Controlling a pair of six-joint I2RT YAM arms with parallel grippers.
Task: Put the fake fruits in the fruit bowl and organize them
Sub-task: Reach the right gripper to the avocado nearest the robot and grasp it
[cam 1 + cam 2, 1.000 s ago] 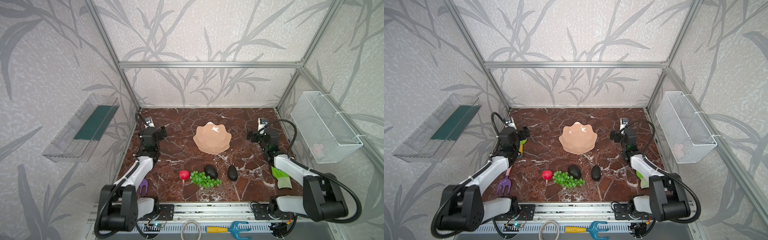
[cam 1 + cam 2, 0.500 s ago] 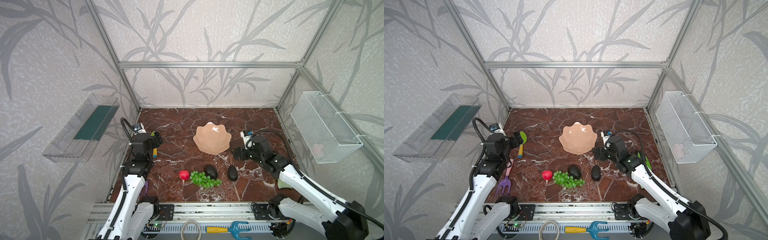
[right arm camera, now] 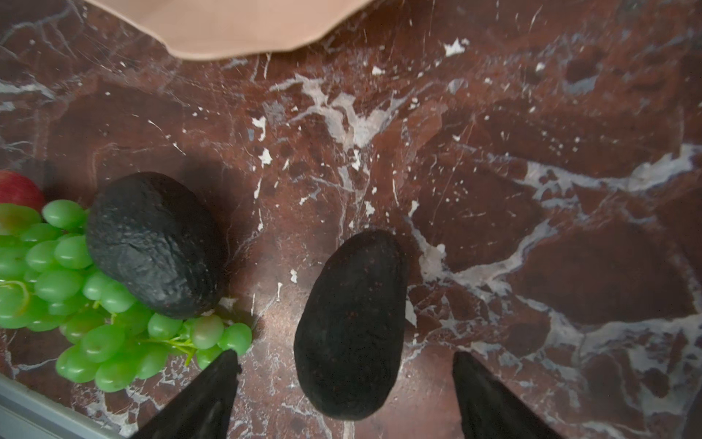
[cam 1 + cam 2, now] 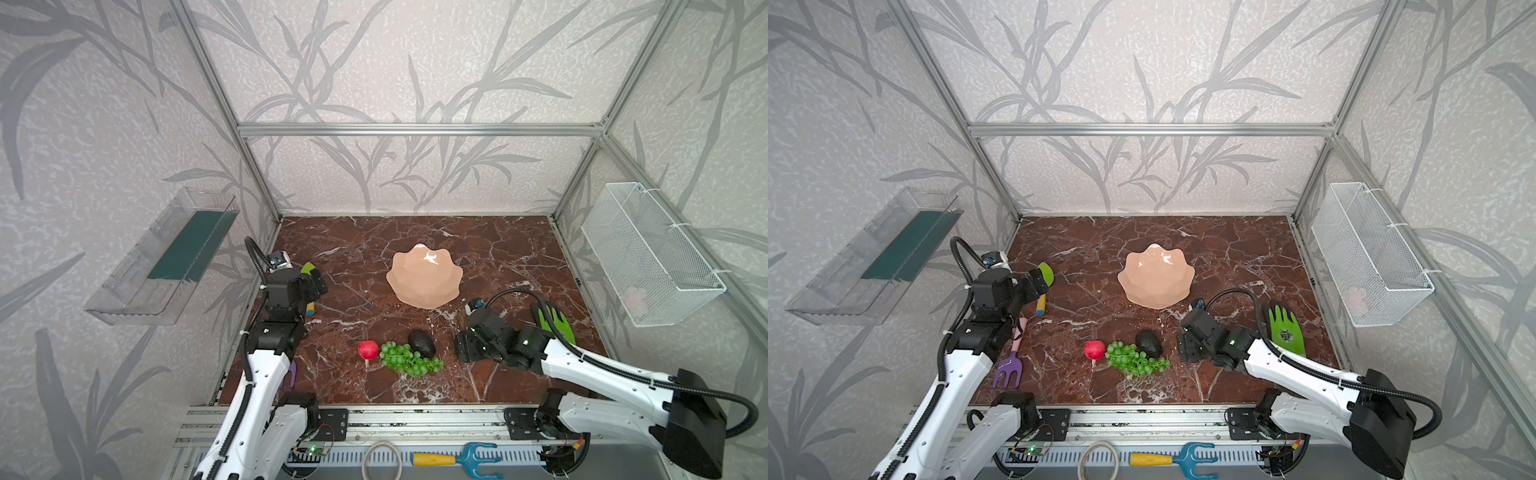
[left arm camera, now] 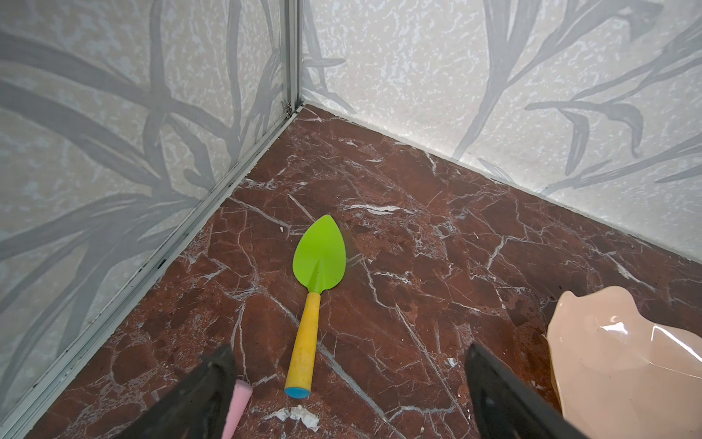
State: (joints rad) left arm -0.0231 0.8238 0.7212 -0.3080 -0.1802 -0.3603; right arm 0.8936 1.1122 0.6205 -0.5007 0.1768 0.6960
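Note:
The peach-pink fruit bowl (image 4: 424, 276) (image 4: 1156, 276) stands mid-table with nothing in it. In front of it lie a red fruit (image 4: 368, 350) (image 4: 1094, 350), green grapes (image 4: 407, 359) (image 4: 1133, 359) and a dark avocado (image 4: 421, 343) (image 4: 1148, 343) touching the grapes. My right gripper (image 4: 465, 349) (image 4: 1187, 349) hangs over a second avocado and hides it in both top views. In the right wrist view that avocado (image 3: 349, 323) lies between the open jaws of the right gripper (image 3: 345, 357), untouched. My left gripper (image 4: 316, 282) (image 5: 349, 351) is open and empty at the left.
A green toy spade (image 5: 319, 262) (image 4: 1044, 278) lies under the left gripper and a purple fork (image 4: 1009, 370) near the left arm. A green glove (image 4: 555, 322) lies at the right. A wire basket (image 4: 648, 253) hangs on the right wall, a clear tray (image 4: 166, 257) on the left.
Both arms have unfolded from their rest pose. The right gripper came forward and leftward to over the second avocado. The left gripper rose above the spade.

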